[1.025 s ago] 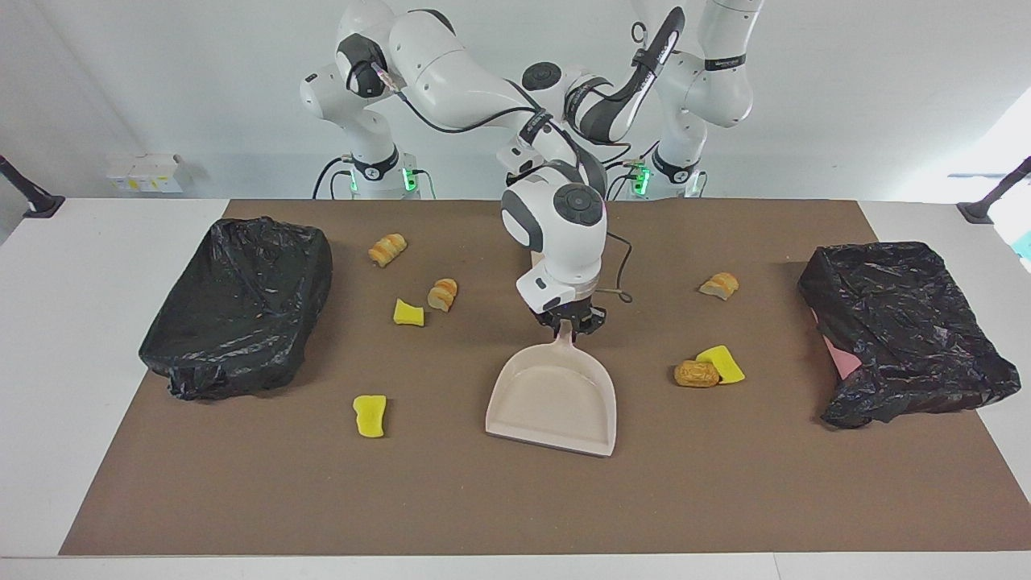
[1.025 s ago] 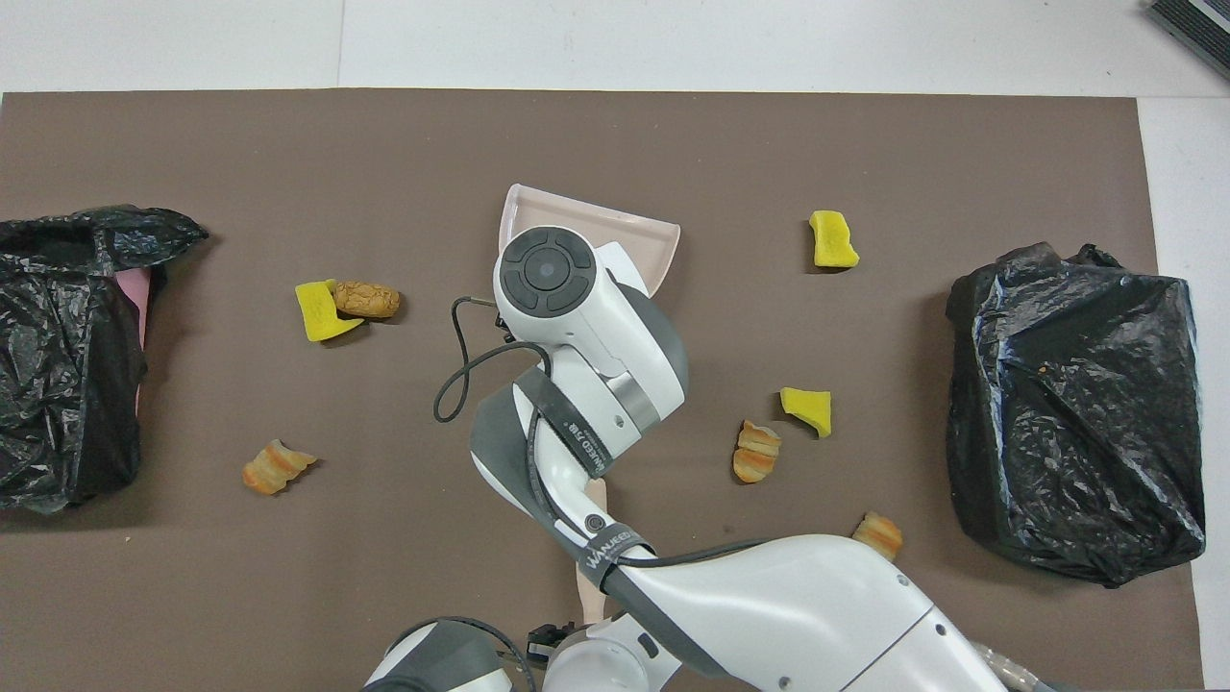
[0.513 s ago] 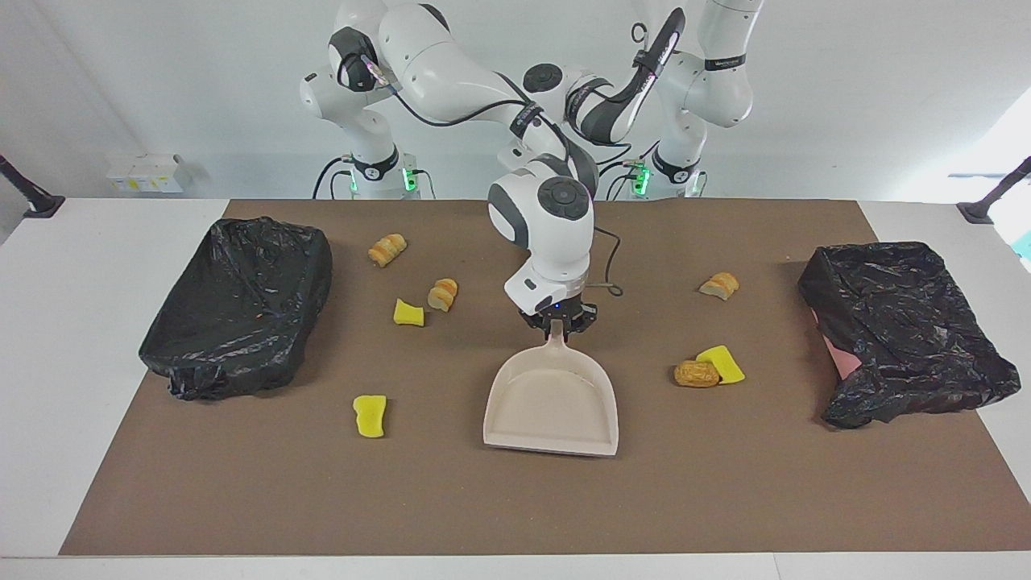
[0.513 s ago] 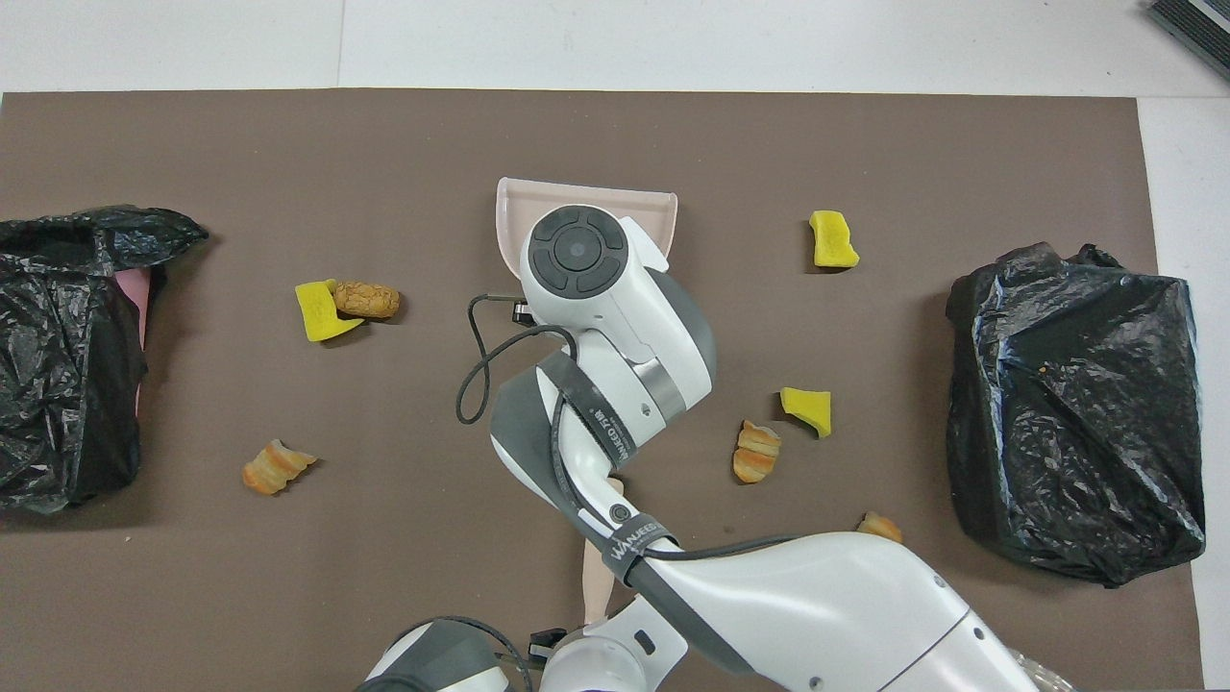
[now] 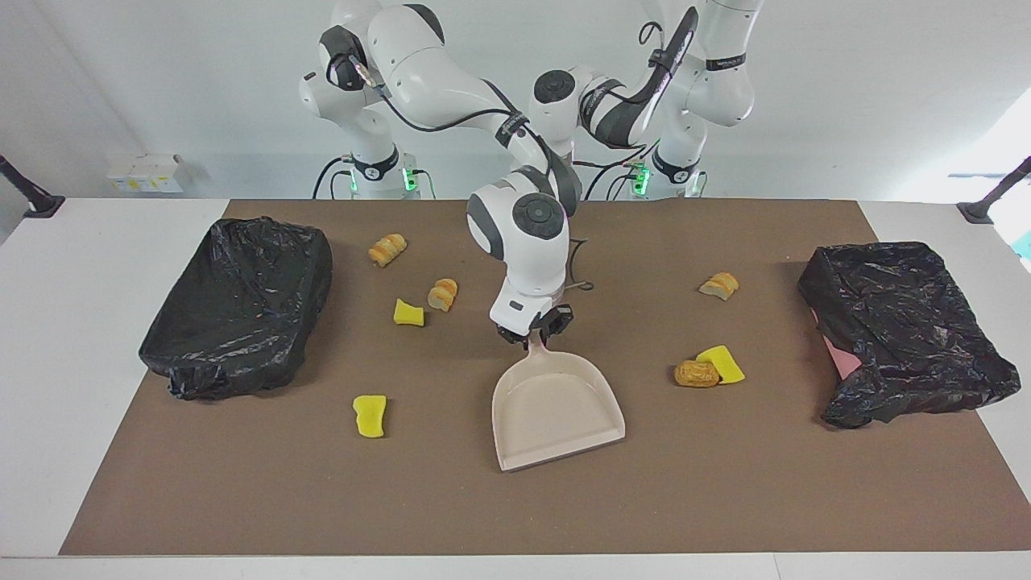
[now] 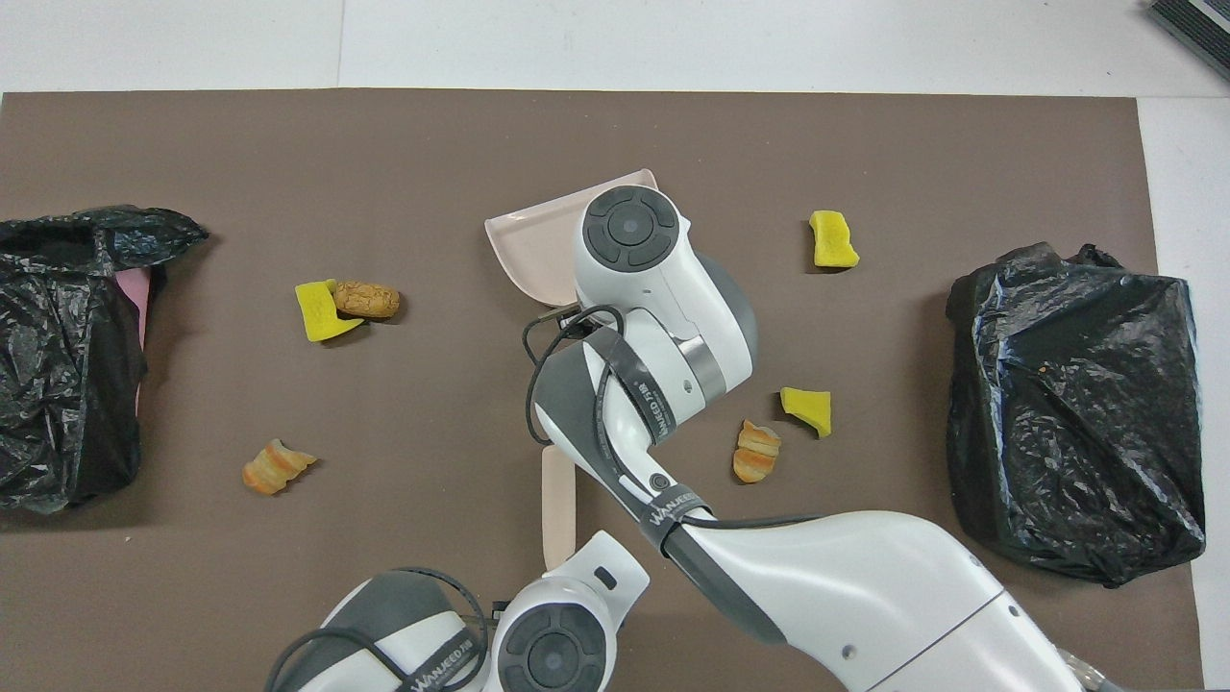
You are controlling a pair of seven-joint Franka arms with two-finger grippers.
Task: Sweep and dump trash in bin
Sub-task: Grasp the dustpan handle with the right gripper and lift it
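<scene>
Overhead: see both front corners of the dustpan (image 6: 534, 242). Cannot see its handle or the right gripper (image 5: 534, 333) there, both covered by the right arm's wrist (image 6: 629, 226). Count six bits of trash (image 6: 315, 312) from above. Cannot find the seventh, the bread lump (image 5: 387, 249) nearest the robots, hidden beneath the right arm.

Cannot see the left gripper in either view: buried under the left wrist (image 6: 551, 656) from above, screened by the right arm from the facing side. See a beige strip (image 6: 557, 507) running under that wrist; cannot tell what it is or whether gripped.

Lose part of the black bin (image 6: 58, 356) at the left arm's end to the overhead edge.
</scene>
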